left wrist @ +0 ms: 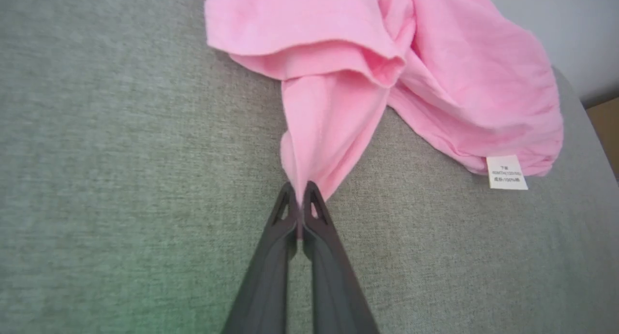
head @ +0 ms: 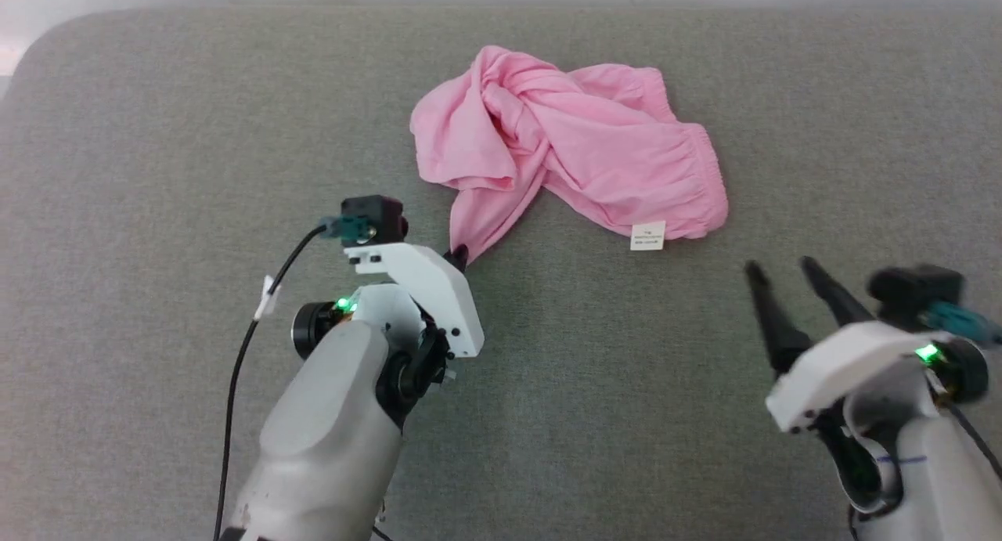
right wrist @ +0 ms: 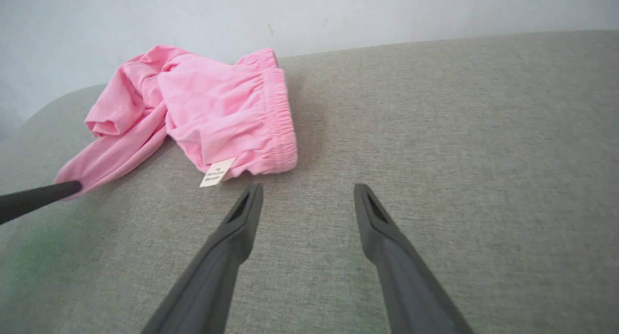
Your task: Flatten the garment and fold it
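Observation:
The garment is a crumpled heap of light-pink shorts on the grey cushion, gathered waistband to the right and a small white label at its near edge. A stretched corner of it runs down to my left gripper, which is shut on that corner; the left wrist view shows the pink cloth pinched between the closed fingertips. My right gripper hovers open at the lower right, short of the label. In the right wrist view the garment lies ahead to the left of the spread right gripper.
The grey fabric surface spreads wide around the garment, with a rounded far-left corner and a pale wall behind it. A black cable hangs beside my left forearm.

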`<state>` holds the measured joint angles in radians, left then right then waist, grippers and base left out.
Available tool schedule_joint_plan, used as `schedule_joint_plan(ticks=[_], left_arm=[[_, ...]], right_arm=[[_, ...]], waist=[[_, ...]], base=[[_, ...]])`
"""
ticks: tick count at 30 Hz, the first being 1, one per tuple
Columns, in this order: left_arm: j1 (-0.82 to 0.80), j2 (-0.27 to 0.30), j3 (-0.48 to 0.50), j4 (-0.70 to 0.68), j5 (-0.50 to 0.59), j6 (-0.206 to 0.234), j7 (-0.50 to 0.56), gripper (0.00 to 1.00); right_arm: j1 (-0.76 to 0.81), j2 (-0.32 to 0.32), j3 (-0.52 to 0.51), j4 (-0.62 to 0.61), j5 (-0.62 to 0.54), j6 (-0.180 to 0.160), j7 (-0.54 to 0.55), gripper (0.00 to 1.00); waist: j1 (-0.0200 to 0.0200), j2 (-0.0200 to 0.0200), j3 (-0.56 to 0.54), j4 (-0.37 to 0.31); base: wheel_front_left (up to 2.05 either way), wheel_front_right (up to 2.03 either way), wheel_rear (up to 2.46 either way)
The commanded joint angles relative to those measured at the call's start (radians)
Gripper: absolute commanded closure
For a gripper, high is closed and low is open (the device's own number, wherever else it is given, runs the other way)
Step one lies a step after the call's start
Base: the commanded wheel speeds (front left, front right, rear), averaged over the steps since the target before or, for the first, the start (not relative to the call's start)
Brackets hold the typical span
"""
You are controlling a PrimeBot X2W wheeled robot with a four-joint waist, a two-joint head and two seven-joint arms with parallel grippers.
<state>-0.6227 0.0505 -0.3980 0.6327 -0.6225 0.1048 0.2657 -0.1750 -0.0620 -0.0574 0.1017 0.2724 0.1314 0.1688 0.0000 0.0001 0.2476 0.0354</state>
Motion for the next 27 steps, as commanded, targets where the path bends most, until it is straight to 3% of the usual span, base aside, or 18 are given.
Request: schedule_joint_plan(ticks=[1, 6, 11, 25, 26, 27], left_arm=[[0.029, 0.0, 0.011, -0.029, -0.009, -0.001, -0.026, 1.0], [0.1, 0.001, 0.028, -0.15, -0.021, 0.02, -0.079, 1.0], [0.13, 0.002, 0.022, -0.236, -0.019, 0.044, -0.078, 1.0], [0.149, 0.005, 0.005, -0.31, -0.017, 0.069, -0.068, 1.0], [0.15, 0.005, 0.005, -0.311, -0.017, 0.07, -0.068, 1.0], [0.15, 0.006, 0.005, -0.311, -0.018, 0.07, -0.069, 1.0]], right_arm=[[-0.028, -0.02, 0.035, -0.017, -0.011, -0.001, 0.03, 0.0], [-0.137, -0.092, 0.112, 0.006, -0.042, -0.001, 0.184, 0.0], [-0.255, -0.093, 0.122, 0.117, -0.097, -0.001, 0.283, 0.0], [-0.423, -0.076, 0.167, 0.428, -0.182, -0.001, 0.282, 0.0], [-0.429, -0.077, 0.17, 0.446, -0.178, -0.001, 0.285, 0.24], [-0.434, -0.077, 0.179, 0.457, -0.171, -0.001, 0.281, 0.66]], waist=[[0.0, -0.0001, -0.004, 0.007], [0.0, -0.0001, 0.007, 0.025], [0.0, -0.0001, 0.033, 0.047], [0.0, -0.0001, 0.085, 0.083], [0.0, -0.0001, 0.084, 0.084], [0.0, -0.0001, 0.083, 0.084]], base=[[0.0, 0.0, 0.0], [0.0, 0.0, 0.0], [0.0, 0.0, 0.0], [0.0, 0.0, 0.0], [0.0, 0.0, 0.0], [0.0, 0.0, 0.0]])
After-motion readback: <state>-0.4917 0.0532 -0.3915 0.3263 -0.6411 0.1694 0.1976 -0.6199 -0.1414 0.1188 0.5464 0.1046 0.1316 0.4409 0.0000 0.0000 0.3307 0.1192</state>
